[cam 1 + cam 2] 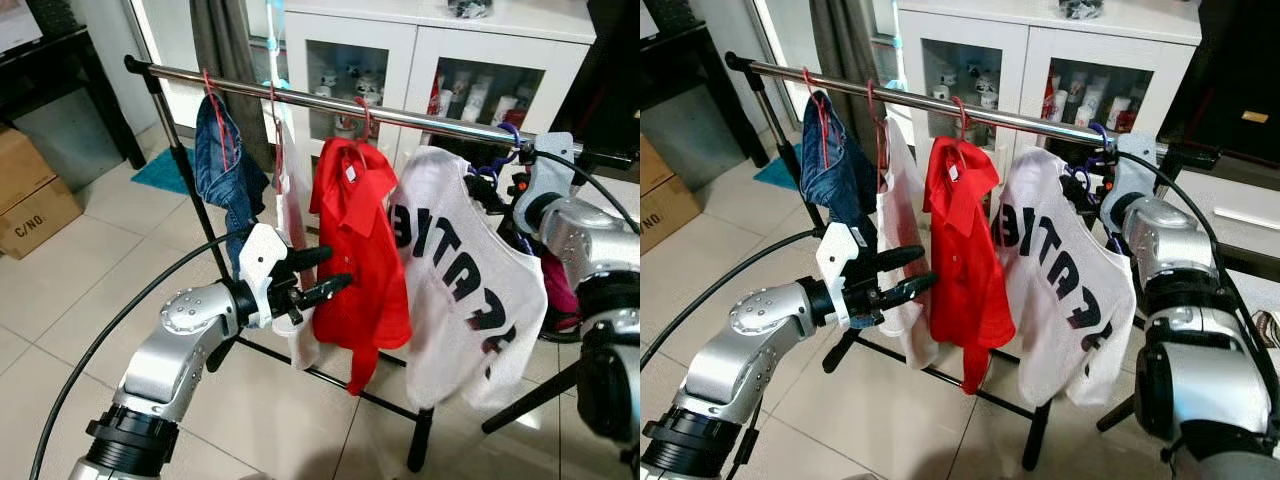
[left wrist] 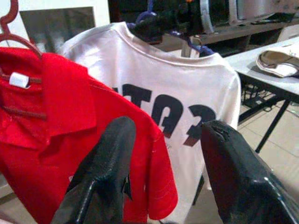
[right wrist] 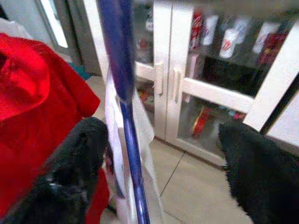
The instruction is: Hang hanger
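— Head views first: where is the hanger?

— The blue plastic hanger (image 1: 497,150) carrying the white black-lettered T-shirt (image 1: 455,270) sits hooked on the shiny metal clothes rail (image 1: 330,103), at 3 o'clock of the red polo shirt (image 1: 357,245), the rail's end close by. The right gripper (image 1: 487,178) is at its neck. The left gripper (image 1: 325,275), fingers slightly parted and empty, hovers before the polo over pale floor tiles (image 1: 70,290).

— Left wrist?

— Its black fingers (image 2: 105,172) are apart, shirts beyond.

— Right wrist?

— Fingers wide, the blue bar between them untouched (white glass-door cabinet (image 3: 187,84) behind).
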Available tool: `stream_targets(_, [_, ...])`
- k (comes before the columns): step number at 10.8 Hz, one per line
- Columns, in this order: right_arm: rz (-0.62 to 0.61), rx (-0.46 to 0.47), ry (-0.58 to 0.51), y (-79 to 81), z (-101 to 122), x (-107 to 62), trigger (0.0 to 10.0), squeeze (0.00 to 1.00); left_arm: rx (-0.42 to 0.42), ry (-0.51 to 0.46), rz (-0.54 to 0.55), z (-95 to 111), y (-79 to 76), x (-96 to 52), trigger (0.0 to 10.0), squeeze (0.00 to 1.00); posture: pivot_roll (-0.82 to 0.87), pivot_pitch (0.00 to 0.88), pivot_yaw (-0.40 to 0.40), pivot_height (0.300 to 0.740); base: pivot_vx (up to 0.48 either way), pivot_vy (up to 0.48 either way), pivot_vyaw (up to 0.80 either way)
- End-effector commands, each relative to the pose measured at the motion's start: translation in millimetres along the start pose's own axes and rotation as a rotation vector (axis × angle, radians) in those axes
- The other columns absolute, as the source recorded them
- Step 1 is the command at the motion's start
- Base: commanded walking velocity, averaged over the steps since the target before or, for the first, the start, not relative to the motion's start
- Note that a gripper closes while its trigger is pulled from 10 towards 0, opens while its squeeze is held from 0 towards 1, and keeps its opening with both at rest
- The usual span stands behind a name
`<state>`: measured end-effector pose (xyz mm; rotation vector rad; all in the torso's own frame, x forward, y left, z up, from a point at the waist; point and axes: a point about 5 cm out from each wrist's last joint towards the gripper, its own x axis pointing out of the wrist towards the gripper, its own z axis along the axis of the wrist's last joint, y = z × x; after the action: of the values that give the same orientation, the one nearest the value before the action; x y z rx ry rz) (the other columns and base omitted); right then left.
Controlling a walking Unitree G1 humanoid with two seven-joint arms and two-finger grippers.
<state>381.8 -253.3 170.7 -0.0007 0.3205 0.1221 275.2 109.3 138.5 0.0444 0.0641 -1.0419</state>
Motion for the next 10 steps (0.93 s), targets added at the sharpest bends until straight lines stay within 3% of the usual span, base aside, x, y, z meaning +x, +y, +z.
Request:
stream_targets(1, [0.015, 0.014, -0.01, -0.6, 3.6, 0.2, 0.0, 0.0, 0.024, -0.015, -0.01, 7.2, 2.6, 1.0, 10.0, 0.0, -0.13, 0.0, 0.048, 0.74, 0.0, 0.0, 0.0])
stream_targets(10, [0.063, 0.015, -0.02, -1.6, 8.6, 1.6, 0.0, 0.0, 0.01, -0.012, -0.019, 5.9, 2.5, -1.5, 10.0, 0.0, -0.13, 0.0, 0.058, 0.74, 0.0, 0.0, 0.0])
